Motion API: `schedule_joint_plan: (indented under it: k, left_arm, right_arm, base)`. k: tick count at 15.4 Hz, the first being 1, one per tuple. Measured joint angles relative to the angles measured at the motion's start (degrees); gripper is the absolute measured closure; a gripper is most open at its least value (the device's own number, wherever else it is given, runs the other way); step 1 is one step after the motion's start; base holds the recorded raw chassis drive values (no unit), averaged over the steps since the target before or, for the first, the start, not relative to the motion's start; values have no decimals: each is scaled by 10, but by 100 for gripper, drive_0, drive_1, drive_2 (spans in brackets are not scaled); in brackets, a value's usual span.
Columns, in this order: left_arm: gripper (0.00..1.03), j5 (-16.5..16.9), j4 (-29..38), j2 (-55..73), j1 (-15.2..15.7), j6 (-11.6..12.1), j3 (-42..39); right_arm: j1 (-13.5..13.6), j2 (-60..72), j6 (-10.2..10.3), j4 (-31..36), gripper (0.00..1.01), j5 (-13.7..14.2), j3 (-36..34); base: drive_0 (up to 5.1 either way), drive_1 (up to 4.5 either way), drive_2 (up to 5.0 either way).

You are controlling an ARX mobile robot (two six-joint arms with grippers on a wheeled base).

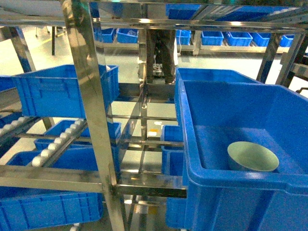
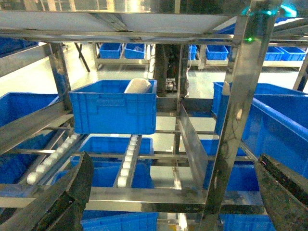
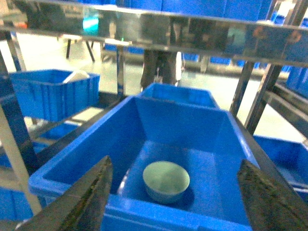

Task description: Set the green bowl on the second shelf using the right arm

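Observation:
The green bowl is pale mint, stands upright, and rests on the floor of a large blue bin on the right of the steel rack. In the right wrist view the bowl lies low between the fingers, beyond and below them, inside the bin. My right gripper is open and holds nothing, hovering in front of the bin's near rim. My left gripper is open too, facing the rack's front beam. Neither gripper shows in the head view.
A steel upright and cross beam stand close in front. A blue bin on the left shelf holds a white object. White roller tracks slope down at left. More blue bins line the far racks.

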Motion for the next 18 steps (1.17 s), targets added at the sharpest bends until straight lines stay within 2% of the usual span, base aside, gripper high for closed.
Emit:
schedule_joint_plan:
  k: [1, 2, 3, 4, 6, 7, 16, 17, 18]
  left_arm:
    - [5, 1, 1, 0, 0, 0, 0]
    - [5, 1, 2, 0, 0, 0, 0]
    - [5, 1, 1, 0, 0, 0, 0]
    - [5, 0, 1, 0, 0, 0, 0]
    - [5, 1, 1, 0, 0, 0, 0]
    - [5, 1, 1, 0, 0, 0, 0]
    - [5, 1, 1, 0, 0, 0, 0]
    - [5, 1, 1, 0, 0, 0, 0]
    - [5, 1, 1, 0, 0, 0, 0]
  right_arm:
    - [-1, -7, 6, 19, 36, 46, -10]
    - [-6, -9, 13, 19, 45, 62, -15]
    - [-7, -47, 16, -33, 60, 61, -22]
    - [-7, -79, 17, -48, 69, 61, -35]
    - [-7, -94, 17, -38, 97, 62, -41]
    - [-7, -95, 19, -38, 99, 61, -47]
    - [-7, -131, 20, -34, 99, 62, -82]
    - [-7, -131, 20, -35, 98, 62, -82]
    - [-7, -131, 20, -35, 88, 61, -82]
  base:
    - [0, 0, 0]
    - [0, 0, 0]
    - [0, 0, 0]
    - [0, 0, 0]
    - [0, 0, 0]
    - [0, 0, 0]
    - [0, 0, 0]
    - [0, 0, 0]
    - [0, 0, 0]
